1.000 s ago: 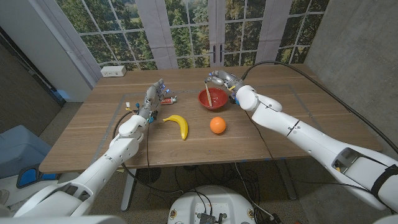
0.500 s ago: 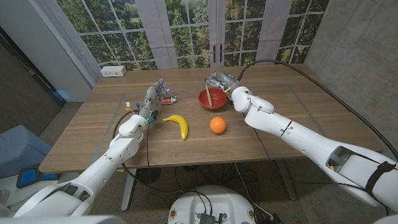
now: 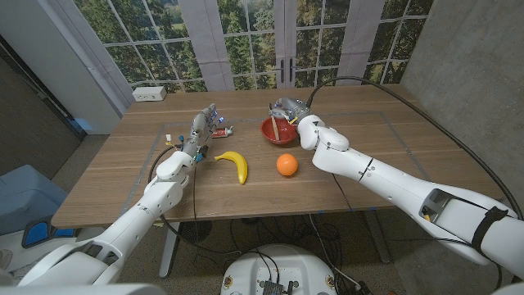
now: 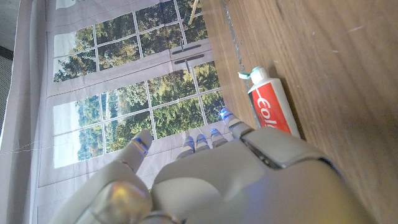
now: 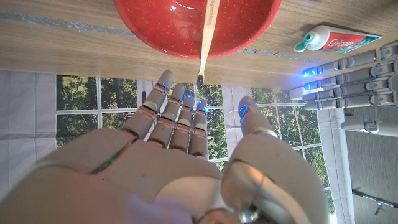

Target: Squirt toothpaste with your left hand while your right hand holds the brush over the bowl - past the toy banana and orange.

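In the head view the left hand (image 3: 201,129) stands empty with fingers apart just beside the toothpaste tube (image 3: 223,130), while the right hand (image 3: 285,111) hovers at the red bowl (image 3: 279,129), beyond the toy banana (image 3: 234,161) and orange (image 3: 286,165). The left wrist view shows the tube (image 4: 270,102) lying flat on the wood, ungrasped, so a closing hand may nudge it away. In the right wrist view the brush (image 5: 210,32) leans in the bowl (image 5: 186,25) near the spread, empty fingers (image 5: 180,115); a clumsy reach could tip bowl or brush.
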`<action>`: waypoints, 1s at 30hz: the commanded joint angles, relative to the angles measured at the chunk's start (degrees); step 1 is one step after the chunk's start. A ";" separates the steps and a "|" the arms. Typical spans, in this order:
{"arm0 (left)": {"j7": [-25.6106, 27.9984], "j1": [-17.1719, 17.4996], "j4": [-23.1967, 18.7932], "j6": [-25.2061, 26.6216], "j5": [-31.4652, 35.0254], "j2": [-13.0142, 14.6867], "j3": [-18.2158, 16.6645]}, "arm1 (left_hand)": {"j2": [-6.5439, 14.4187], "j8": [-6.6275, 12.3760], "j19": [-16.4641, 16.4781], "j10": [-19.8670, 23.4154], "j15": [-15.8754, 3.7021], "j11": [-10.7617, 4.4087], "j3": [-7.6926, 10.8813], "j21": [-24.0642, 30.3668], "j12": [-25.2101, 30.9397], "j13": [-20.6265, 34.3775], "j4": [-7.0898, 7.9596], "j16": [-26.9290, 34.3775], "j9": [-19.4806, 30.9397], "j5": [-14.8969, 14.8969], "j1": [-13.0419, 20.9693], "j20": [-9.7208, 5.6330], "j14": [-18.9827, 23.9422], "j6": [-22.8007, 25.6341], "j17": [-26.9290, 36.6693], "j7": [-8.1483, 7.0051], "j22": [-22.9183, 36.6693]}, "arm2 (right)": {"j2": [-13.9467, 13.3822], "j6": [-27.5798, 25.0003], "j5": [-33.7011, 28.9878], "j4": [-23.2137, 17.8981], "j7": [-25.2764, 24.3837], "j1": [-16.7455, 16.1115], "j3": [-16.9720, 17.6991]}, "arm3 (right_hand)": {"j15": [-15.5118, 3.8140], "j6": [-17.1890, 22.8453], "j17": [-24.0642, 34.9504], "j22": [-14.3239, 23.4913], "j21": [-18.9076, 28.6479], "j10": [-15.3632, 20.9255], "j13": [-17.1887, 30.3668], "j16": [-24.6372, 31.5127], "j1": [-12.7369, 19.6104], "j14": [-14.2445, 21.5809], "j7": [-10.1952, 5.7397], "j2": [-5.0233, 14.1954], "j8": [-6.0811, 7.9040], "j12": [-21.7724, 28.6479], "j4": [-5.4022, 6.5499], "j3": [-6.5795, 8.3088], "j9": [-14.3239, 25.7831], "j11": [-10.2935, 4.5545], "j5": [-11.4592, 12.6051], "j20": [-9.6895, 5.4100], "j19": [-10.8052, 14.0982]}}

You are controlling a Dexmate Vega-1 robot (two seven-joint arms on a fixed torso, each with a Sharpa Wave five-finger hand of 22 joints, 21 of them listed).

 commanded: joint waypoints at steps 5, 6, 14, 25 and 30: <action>-0.28 -0.01 0.26 -0.01 -0.19 0.13 -0.22 | 3.95 0.06 0.42 0.21 -0.67 0.12 0.17 -0.21 0.14 0.23 -0.42 0.22 0.29 -0.08 -0.45 -1.06 0.38 0.31 0.19 -0.13 0.20 | 2.66 -3.92 -4.96 3.28 -1.41 1.82 -3.93 | -4.00 3.40 1.34 0.20 1.15 2.58 0.66 1.92 4.78 1.89 -0.58 -1.73 1.30 1.30 -0.49 -0.63 0.28 -0.74 -0.56 -0.04 1.70; -0.26 -0.03 0.26 -0.01 -0.17 0.16 -0.22 | 3.96 0.06 0.41 0.22 -0.70 0.10 0.17 -0.22 0.14 0.23 -0.42 0.20 0.29 -0.08 -0.45 -1.07 0.34 0.31 0.20 -0.13 0.20 | 2.95 -4.22 -5.06 3.53 -1.54 1.82 -3.97 | -4.10 3.74 1.50 0.19 1.23 3.02 0.74 2.21 5.58 2.24 -0.65 -2.11 1.39 1.45 -0.54 -0.68 0.28 -0.79 -0.56 -0.08 1.87; -0.39 -0.16 0.38 0.08 -0.21 0.23 -0.25 | 3.98 0.06 0.43 0.25 -0.67 0.09 0.17 -0.26 0.14 0.23 -0.40 0.21 0.29 -0.08 -0.47 -1.10 0.37 0.36 0.20 -0.06 0.20 | 4.05 -6.31 -5.68 5.10 -0.48 2.78 -5.21 | -4.23 4.39 2.07 0.19 1.46 3.71 0.99 2.90 7.15 2.75 -0.48 -3.19 1.48 1.69 -0.20 -1.16 0.29 -0.93 -0.53 -0.15 2.27; -0.69 -0.43 0.57 0.17 -0.21 0.31 -0.22 | 3.97 0.05 0.45 0.31 -0.64 0.10 0.17 -0.32 0.15 0.23 -0.39 0.21 0.29 -0.08 -0.50 -1.12 0.39 0.39 0.20 -0.03 0.20 | 5.81 -9.59 -7.50 7.71 -0.08 4.45 -7.88 | -4.27 6.29 3.26 0.24 1.79 5.67 1.55 4.17 7.48 3.64 -0.30 -4.76 1.91 2.49 0.69 -2.79 0.32 -0.97 -0.32 -0.10 2.70; -0.71 -0.50 0.56 0.24 -0.13 0.36 -0.17 | 3.96 0.04 0.46 0.26 -0.64 0.06 0.16 -0.35 0.13 0.23 -0.40 0.20 0.29 -0.08 -0.50 -1.15 0.40 0.38 0.20 -0.04 0.20 | 6.67 -10.98 -8.13 9.24 -0.16 5.13 -9.04 | -4.54 6.72 3.60 0.26 1.88 5.94 1.72 4.45 7.46 3.73 -0.55 -5.27 1.99 2.61 0.83 -3.29 0.32 -1.13 -0.17 -0.11 2.82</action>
